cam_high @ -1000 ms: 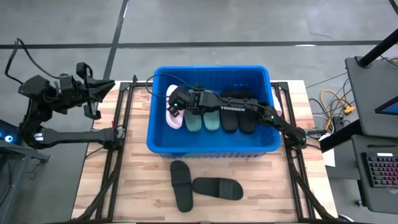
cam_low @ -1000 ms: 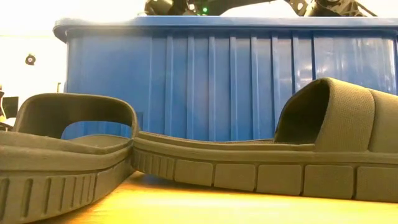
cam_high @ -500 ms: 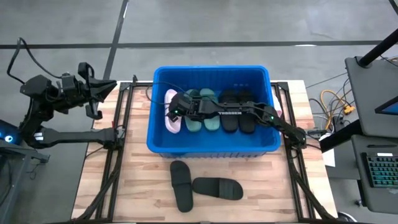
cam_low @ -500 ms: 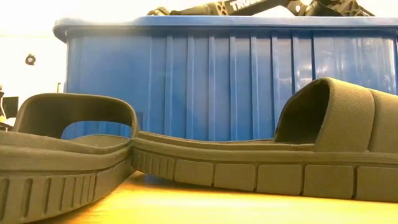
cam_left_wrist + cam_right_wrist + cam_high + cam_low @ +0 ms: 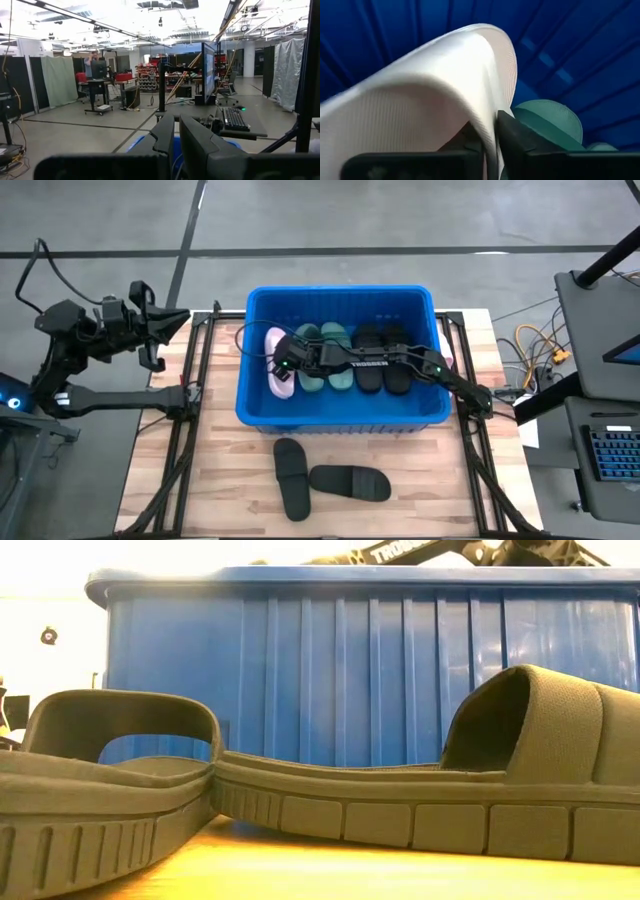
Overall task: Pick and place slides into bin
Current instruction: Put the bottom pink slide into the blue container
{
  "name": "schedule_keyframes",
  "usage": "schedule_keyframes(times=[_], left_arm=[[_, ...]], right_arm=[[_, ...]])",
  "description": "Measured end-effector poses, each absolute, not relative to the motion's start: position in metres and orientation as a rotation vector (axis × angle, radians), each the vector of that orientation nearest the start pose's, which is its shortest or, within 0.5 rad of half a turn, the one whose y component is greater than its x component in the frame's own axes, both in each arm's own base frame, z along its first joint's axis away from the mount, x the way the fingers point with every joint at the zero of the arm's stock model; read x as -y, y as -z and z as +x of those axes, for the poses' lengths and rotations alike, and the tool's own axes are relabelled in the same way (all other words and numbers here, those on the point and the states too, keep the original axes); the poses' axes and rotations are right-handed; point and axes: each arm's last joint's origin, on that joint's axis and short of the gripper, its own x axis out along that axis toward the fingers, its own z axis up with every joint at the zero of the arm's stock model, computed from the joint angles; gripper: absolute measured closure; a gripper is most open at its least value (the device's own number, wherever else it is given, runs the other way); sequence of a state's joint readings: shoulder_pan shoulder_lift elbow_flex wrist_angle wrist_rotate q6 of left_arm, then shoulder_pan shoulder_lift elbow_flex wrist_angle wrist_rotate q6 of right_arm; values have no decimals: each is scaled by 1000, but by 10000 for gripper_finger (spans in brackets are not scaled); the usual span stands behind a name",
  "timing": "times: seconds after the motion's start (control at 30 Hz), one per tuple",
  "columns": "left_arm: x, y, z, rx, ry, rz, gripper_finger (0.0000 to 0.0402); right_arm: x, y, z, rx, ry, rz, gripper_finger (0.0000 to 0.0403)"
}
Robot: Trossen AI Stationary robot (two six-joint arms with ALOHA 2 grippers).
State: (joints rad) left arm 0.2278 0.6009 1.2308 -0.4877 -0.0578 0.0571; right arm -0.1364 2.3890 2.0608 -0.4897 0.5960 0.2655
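Right gripper lower in bin, opening at pink slide.

The right arm was extended from the table's right side, forearm lying level; its gripper was lowered, fingers close together at a strap; the left arm was raised off the table's left edge, its gripper with fingers nearly together, holding nothing.

Evenly bright from overhead room lights, washed-out glare behind the bin, blurred close pink slide.
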Motion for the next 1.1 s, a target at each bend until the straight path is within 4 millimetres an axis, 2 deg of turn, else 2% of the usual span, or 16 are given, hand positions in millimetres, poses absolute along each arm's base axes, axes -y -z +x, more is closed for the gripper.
schedule_keyframes(times=[0.33, 0.47, 0.73, 1.1], left_arm=[[-15, -459, 59, 132, -288, 67, 387], [-15, -459, 59, 131, -287, 67, 387], [-15, -459, 60, 131, -286, 68, 387], [-15, -459, 58, 134, -287, 68, 387]], right_arm=[[88, -208, 523, -665, 791, 102, 239], [87, -210, 524, -653, 759, 173, 206], [85, -210, 527, -585, 711, 469, 188], [85, -210, 525, -658, 608, 464, 163]])
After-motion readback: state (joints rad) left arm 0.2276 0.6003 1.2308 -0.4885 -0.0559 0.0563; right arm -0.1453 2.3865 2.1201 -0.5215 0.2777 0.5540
